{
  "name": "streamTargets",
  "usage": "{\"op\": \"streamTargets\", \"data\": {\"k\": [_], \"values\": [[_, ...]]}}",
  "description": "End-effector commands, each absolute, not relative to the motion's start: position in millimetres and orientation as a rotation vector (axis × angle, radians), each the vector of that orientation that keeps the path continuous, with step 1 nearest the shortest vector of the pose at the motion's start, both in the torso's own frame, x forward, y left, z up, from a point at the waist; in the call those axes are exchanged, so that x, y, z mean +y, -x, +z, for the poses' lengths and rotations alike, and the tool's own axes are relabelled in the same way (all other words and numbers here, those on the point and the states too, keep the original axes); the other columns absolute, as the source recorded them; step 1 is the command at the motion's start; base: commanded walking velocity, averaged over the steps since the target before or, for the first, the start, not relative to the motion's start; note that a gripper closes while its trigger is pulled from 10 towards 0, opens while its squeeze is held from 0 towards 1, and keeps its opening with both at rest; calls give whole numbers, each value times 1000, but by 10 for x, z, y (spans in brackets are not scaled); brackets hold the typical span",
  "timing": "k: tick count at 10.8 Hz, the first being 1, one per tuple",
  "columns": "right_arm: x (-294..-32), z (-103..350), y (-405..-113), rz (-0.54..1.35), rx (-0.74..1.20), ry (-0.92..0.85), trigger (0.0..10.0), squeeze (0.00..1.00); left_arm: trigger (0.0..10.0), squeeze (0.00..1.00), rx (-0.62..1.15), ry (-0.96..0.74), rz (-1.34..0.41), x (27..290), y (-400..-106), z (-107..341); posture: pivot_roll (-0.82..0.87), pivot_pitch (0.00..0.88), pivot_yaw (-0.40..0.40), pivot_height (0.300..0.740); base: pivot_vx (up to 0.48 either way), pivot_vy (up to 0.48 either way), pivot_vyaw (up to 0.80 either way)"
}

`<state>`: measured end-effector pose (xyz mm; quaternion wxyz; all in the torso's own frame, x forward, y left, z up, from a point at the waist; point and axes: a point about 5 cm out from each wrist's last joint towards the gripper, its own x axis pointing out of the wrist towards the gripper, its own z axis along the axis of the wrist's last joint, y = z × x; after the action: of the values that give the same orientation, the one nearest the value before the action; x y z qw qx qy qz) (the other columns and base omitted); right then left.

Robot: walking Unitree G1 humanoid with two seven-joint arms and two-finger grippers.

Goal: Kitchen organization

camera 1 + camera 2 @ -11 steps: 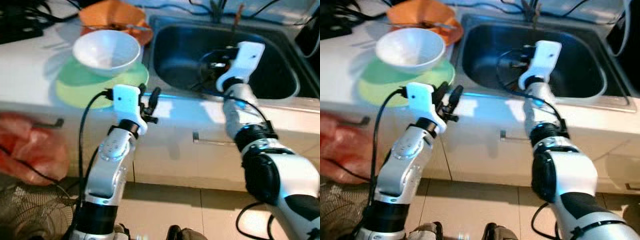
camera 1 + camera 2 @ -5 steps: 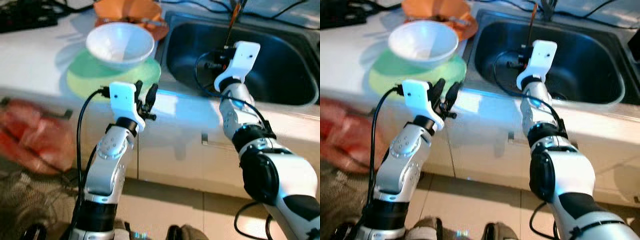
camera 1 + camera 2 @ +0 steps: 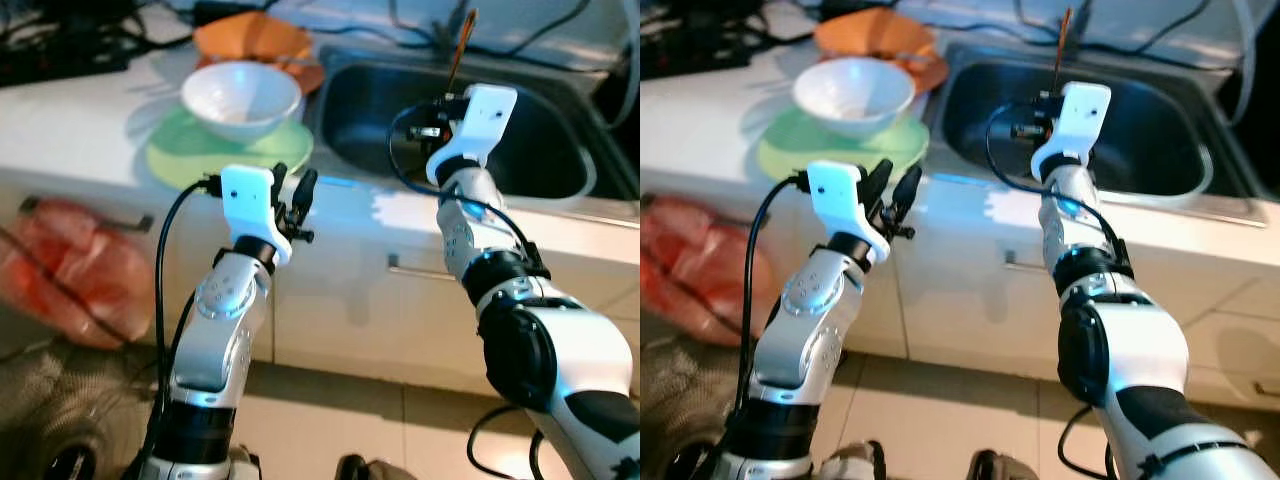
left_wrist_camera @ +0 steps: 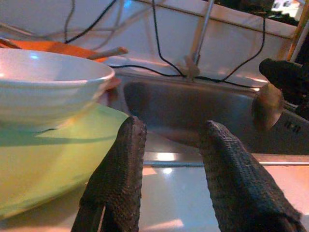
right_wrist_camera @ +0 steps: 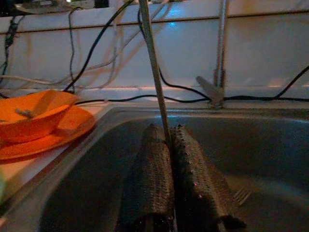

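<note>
My right gripper (image 3: 428, 112) hangs over the steel sink (image 3: 545, 150) and is shut on a long thin utensil. Its handle (image 5: 152, 63) rises straight up from between the fingers (image 5: 152, 164) and looks brownish from the head (image 3: 460, 40). In the left wrist view a round spoon-like end (image 4: 268, 106) shows beside those fingers. My left gripper (image 3: 295, 190) is open and holds nothing. It sits at the counter's front edge, just short of the green plate (image 3: 190, 160). A white bowl (image 3: 240, 95) stands on that plate.
An orange bowl on an orange plate (image 3: 255, 40) with a utensil in it sits behind the white bowl. A fork (image 5: 241, 195) lies in the sink. The faucet (image 4: 198, 38) and cables run along the back wall. A red bag (image 3: 70, 280) hangs below the counter at left.
The whole view has shifted as the camera moved. Both arms keep much the same pose, and the right gripper still holds the utensil.
</note>
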<state>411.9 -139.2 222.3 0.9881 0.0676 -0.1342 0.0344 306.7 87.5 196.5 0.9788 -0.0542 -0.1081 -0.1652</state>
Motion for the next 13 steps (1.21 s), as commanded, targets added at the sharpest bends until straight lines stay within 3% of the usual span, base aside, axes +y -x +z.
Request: {"op": "streamTargets", "data": {"k": [1, 11, 13], "values": [[-1423, 2238, -4120, 61, -276, -141, 10000, 0, 10000, 0, -215, 104, -351, 830, -3066, 1960, 210, 147, -80, 740, 319, 0, 0], [-1417, 2193, -4110, 58, -267, -147, 10000, 0, 10000, 0, -226, 105, -353, 835, -3074, 1976, 208, 158, -80, 740, 326, 0, 0], [-1416, 2187, -4109, 60, -265, -147, 10000, 0, 10000, 0, -239, 121, -360, 815, -3067, 1994, 206, 159, -81, 740, 0, 0, 0]]}}
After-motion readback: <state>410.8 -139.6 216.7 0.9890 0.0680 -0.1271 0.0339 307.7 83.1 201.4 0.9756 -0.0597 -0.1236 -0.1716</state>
